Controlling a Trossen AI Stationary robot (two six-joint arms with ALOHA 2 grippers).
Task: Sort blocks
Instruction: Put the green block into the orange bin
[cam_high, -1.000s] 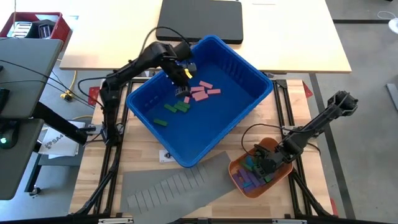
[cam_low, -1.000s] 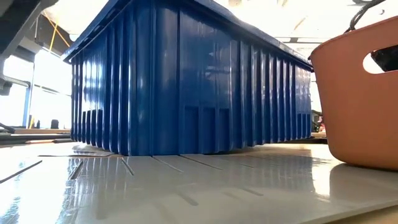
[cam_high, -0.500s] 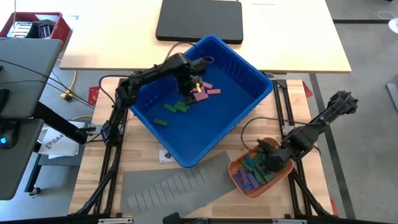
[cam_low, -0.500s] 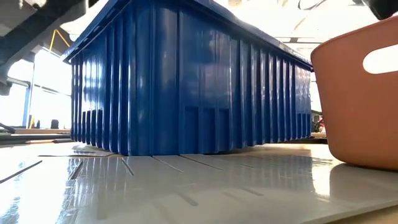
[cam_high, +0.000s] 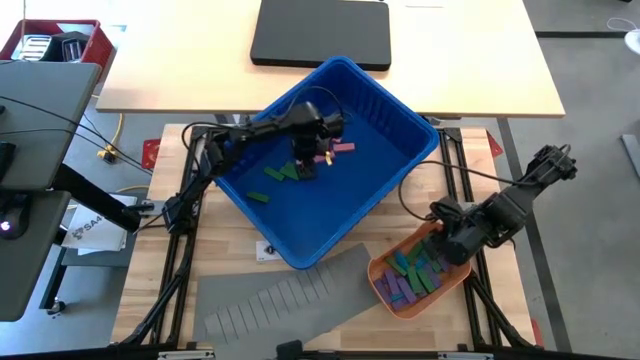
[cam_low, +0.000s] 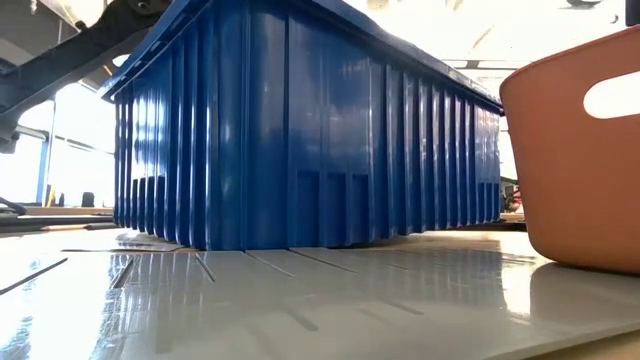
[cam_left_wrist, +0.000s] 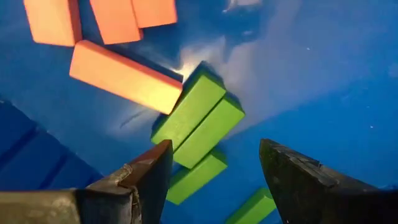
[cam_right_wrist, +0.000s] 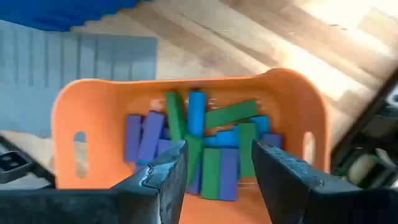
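Pink blocks (cam_left_wrist: 124, 78) and green blocks (cam_left_wrist: 199, 121) lie flat on the floor of the blue bin (cam_high: 380, 110). My left gripper (cam_left_wrist: 214, 149) is down inside the bin (cam_high: 305, 165), pointing straight down, open, just above the stacked green blocks and touching none of them. More blocks (cam_right_wrist: 205, 143), green, blue and purple, lie heaped in the orange tray (cam_high: 385, 290) at the near right. My right gripper (cam_right_wrist: 217, 155) hangs open over that tray (cam_high: 450, 238), with nothing between its fingers.
The blue bin's tall ribbed wall (cam_low: 300, 130) and the orange tray's wall (cam_low: 580, 150) stand on the table. A grey slotted sheet (cam_high: 290, 295) lies at the near edge. A black flat case (cam_high: 320, 30) rests on the far table, and a red box (cam_high: 55, 40) at the far left.
My left gripper has sunk into the blue bin toward the green blocks and has tipped to point straight down, staying open. My right gripper has risen out of the orange tray, empty, tipping steeper downward. No block has moved.
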